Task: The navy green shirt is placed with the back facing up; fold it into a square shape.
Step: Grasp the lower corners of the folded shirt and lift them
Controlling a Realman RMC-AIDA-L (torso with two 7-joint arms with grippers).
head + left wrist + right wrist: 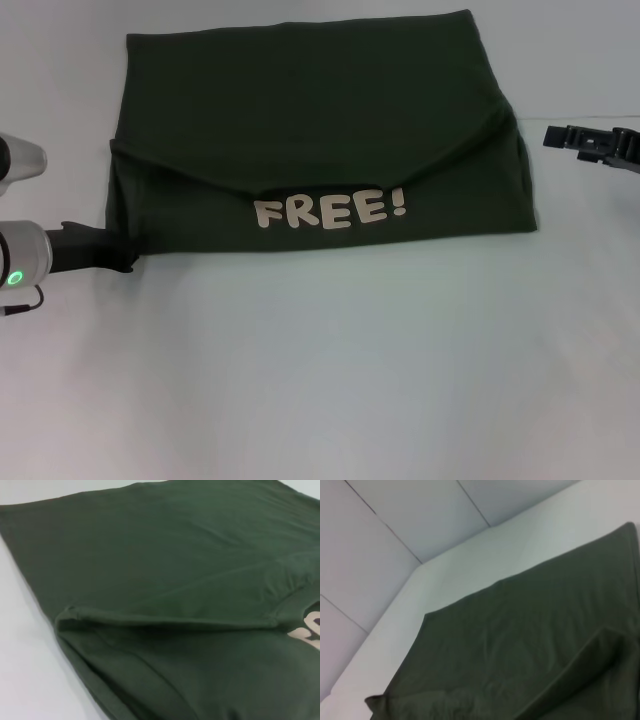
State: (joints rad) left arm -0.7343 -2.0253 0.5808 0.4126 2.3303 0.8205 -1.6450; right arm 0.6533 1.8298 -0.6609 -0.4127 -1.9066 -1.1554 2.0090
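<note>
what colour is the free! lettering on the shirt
Cream lettering on the dark olive-green shirt; clearest in the head view.

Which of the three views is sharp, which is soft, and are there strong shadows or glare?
Head view: sharp, even light, the cream "FREE!" lettering on the navy green shirt is readable, only a thin shadow under the fold. Left wrist view: soft, near cloth blurred. Right wrist view: softest; fold edges smeared. No glare on the white table.

I am seeing even, soft light falling from overhead in the head view; the white tabletop (pixel 330 380) is reading bright, without glare. The navy green shirt (pixel 320 130) is casting only a thin shadow along its near edge. Both wrist views are looking soft, the shirt's folds blurring nearest the lens.
</note>
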